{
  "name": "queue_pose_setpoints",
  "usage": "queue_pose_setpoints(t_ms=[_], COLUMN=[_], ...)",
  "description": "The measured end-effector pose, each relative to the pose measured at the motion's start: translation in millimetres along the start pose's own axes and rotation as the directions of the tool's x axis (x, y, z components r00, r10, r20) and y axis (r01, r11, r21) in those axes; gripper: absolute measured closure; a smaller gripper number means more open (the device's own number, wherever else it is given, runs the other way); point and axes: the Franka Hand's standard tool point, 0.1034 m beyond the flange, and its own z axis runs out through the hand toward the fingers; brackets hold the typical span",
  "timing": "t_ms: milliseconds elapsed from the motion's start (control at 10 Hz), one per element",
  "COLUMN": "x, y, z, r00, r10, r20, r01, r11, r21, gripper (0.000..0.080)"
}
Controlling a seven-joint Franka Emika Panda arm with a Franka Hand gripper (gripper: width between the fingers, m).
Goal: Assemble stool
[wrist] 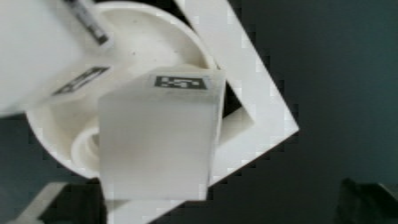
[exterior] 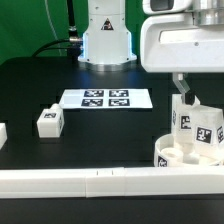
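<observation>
- Nearest, a long white rail point(exterior: 95, 183) lies along the front edge of the tabletop point(exterior: 110, 140), and the stool's round seat disc point(exterior: 178, 156) sits just behind it, toward the corner on the exterior view's right
- Two tagged legs stand up out of the disc side by side, the first leg point(exterior: 185, 122) under the arm and the second leg point(exterior: 209, 130) beside it
- Just over the first leg hangs the gripper point(exterior: 183, 98), its jaws spread wide and nothing held between them
- To my eye the step is seating that leg: I'd bring the fingers down evenly on its two flat sides, keep it square to the socket and turn it home gently, since a crooked start could jam or lift the disc
- Further back, toward the exterior view's left, a loose leg point(exterior: 50, 121) rests alone on the tabletop, well apart from the disc
- Beyond it lies the marker board point(exterior: 105, 98), and behind that the robot base point(exterior: 107, 40) at the far edge
- Only the wrist view shows the leg's plain top up close and the dark fingers point(wrist: 45, 208) standing clear of it; only the exterior view shows the loose leg waiting
</observation>
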Motion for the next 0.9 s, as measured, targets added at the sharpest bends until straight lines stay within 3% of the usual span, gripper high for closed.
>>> queue_pose_setpoints(t_ms=[400,600,900], x=[2.7,2.1,-0.9], y=[3.5,4.7,2.6], z=[-0.3,1.4,5.7], r00=[0.970,0.881,0.767], r10=[-0.245,-0.473,-0.641], r20=[-0.003,0.005,0.020], r01=[0.245,0.473,0.641], r11=[0.969,0.880,0.767], r21=[-0.011,-0.036,-0.029], gripper=[0.0150,0.0150,0.0150])
